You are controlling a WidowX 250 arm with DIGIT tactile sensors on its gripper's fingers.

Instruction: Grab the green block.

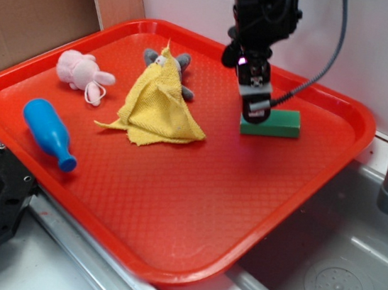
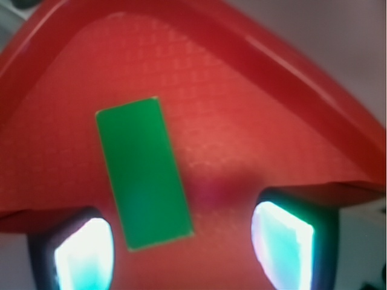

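Tray (image 1: 295, 194), red, raised rim. Left to right: blue pin (image 1: 49, 132); pink toy (image 1: 81, 71); yellow cloth (image 1: 158, 101) over grey toy; all well apart from fingers. Gripper (image 2: 184, 244) spread wide. Green block (image 2: 144, 172) just inside left finger (image 2: 84, 257), untouched; bare tray toward right finger, rim beyond.

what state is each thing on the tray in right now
green block: flat on the tray, not gripped
gripper: open, fingers apart, block nearer one of them
yellow cloth: crumpled, draped over a grey toy
blue pin: on its side
pink plush: lying down
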